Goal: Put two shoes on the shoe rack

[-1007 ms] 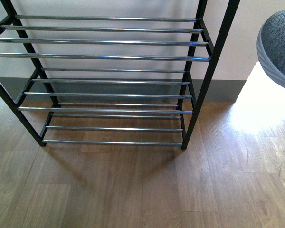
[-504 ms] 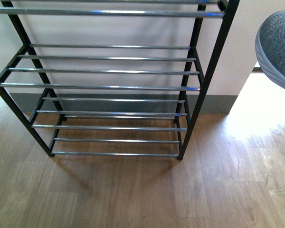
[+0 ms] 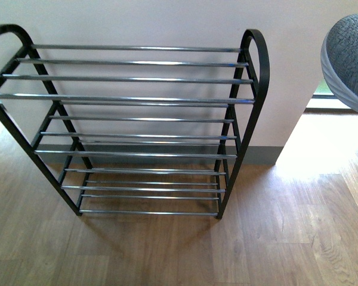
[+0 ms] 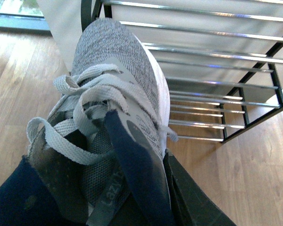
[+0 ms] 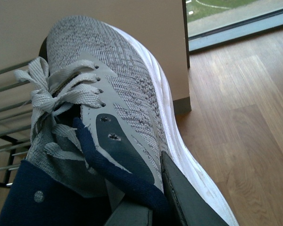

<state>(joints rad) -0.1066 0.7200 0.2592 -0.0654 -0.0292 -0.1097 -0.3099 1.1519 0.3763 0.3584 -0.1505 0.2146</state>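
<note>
Front view: the shoe rack (image 3: 137,99) now appears whole and smaller, with its rounded loops (image 3: 258,53) and top shelf in frame. Its foot has dropped toward 6 o'clock. A window strip (image 3: 328,98) has emerged at 3 o'clock.

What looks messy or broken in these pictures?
Just the laces. The left-held grey mesh sneaker and the right-held grey mesh sneaker both have pale laces hanging loose and tangled. The black-framed shoe rack with chrome bars stands straight, with no bent bars.
</note>
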